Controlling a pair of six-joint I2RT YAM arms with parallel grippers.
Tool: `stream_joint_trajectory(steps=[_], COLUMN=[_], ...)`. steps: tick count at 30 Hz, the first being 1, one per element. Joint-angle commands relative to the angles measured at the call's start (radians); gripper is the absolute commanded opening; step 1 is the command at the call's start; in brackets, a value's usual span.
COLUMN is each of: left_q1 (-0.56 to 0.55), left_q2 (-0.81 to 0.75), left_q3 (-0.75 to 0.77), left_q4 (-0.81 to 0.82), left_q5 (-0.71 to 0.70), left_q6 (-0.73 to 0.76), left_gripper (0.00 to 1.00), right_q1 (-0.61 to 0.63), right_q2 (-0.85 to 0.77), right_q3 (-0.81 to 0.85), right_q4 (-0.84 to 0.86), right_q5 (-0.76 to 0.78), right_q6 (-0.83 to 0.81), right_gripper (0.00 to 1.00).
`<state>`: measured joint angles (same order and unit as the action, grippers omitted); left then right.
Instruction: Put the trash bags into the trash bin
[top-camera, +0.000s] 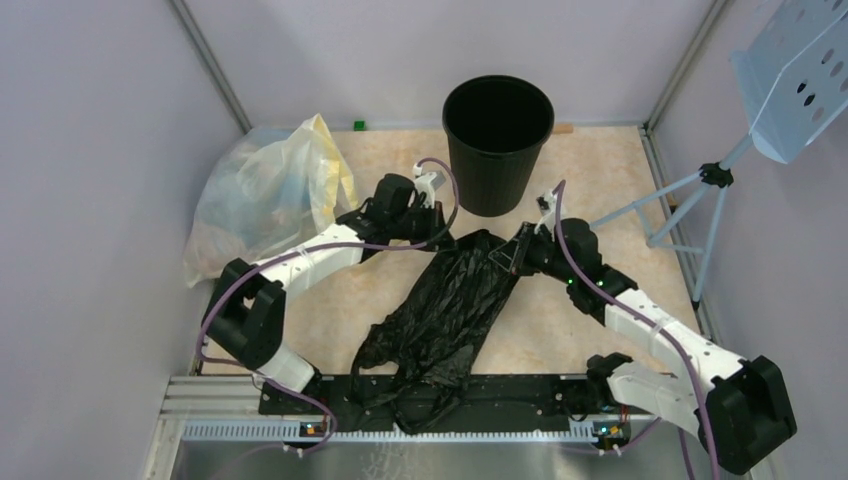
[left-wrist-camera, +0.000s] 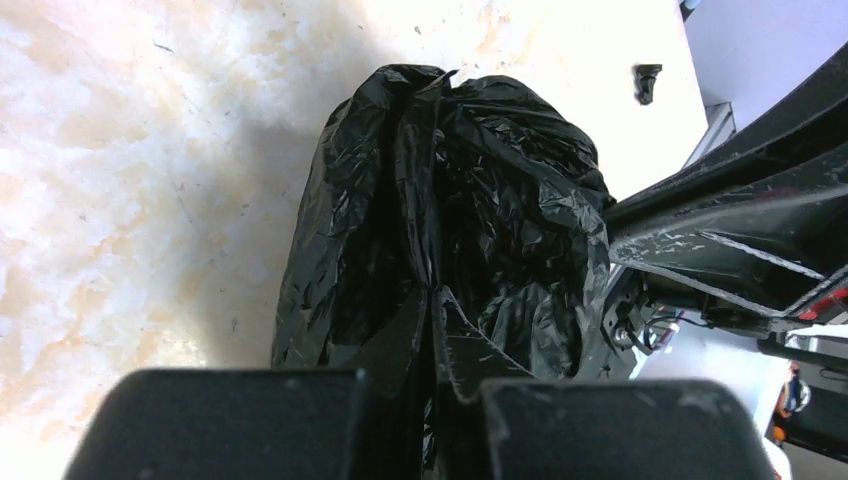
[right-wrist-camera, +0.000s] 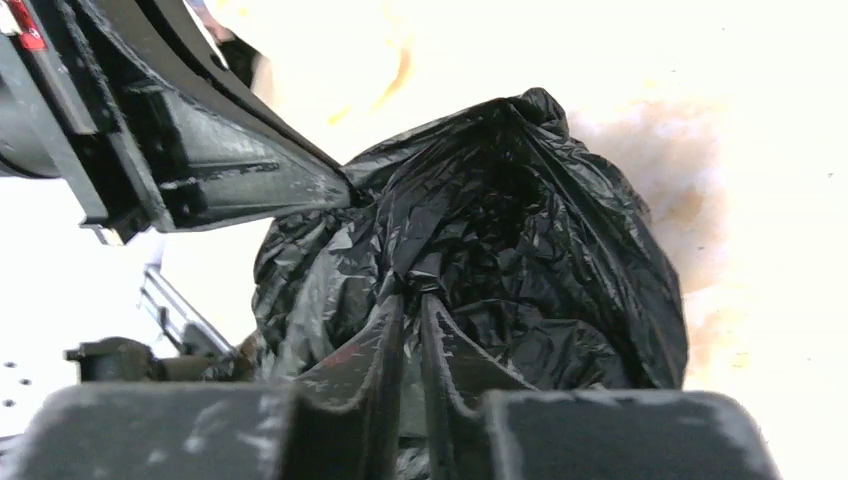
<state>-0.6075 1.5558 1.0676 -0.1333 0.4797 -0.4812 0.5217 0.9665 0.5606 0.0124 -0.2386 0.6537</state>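
Note:
The trash bag (top-camera: 440, 310), thin, glossy and black, hangs stretched between both grippers and trails down over the black base rail (top-camera: 540, 395). My left gripper (top-camera: 450, 238) is shut on its upper left edge; in the left wrist view the fingertips (left-wrist-camera: 432, 295) pinch the crinkled plastic (left-wrist-camera: 470, 180). Just to the right, my right gripper (top-camera: 512, 255) grips the upper right edge, and its tips (right-wrist-camera: 412, 290) squeeze a bunched fold of the bag (right-wrist-camera: 520, 220). The trash bin (top-camera: 497, 140), round, black and ribbed, stands upright just behind the two grippers with its mouth open.
A big translucent pale-yellow bag (top-camera: 265, 195) with stuff inside lies at the back left, beside the left arm. A tripod (top-camera: 700, 190) carrying a perforated pale-blue panel (top-camera: 800, 80) stands at the right. Walls close in the back and both sides.

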Motion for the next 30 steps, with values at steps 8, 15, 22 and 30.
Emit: stream_joint_trajectory(steps=[8,15,22,30], left_q1=[-0.072,-0.124,-0.198,-0.273], left_q2=[-0.117,-0.202,-0.109,0.113], left_q3=[0.134,0.072,0.123,0.256], left_q4=[-0.153,-0.061,-0.107,-0.170], left_q5=[-0.322,-0.192,-0.286,-0.407], left_q6=[0.145,0.206,0.230,0.249], left_gripper=[0.76,0.80,0.79,0.78], right_q1=[0.011,0.010,0.011,0.009], right_q2=[-0.044,-0.001,-0.025,-0.200], right_q3=[0.113,0.126,0.143,0.055], right_q4=[-0.064,-0.057,-0.194,-0.314], right_q5=[0.068,0.040,0.200,0.462], right_q6=[0.079,0.090,0.083,0.117], right_gripper=[0.00,0.00,0.30,0.48])
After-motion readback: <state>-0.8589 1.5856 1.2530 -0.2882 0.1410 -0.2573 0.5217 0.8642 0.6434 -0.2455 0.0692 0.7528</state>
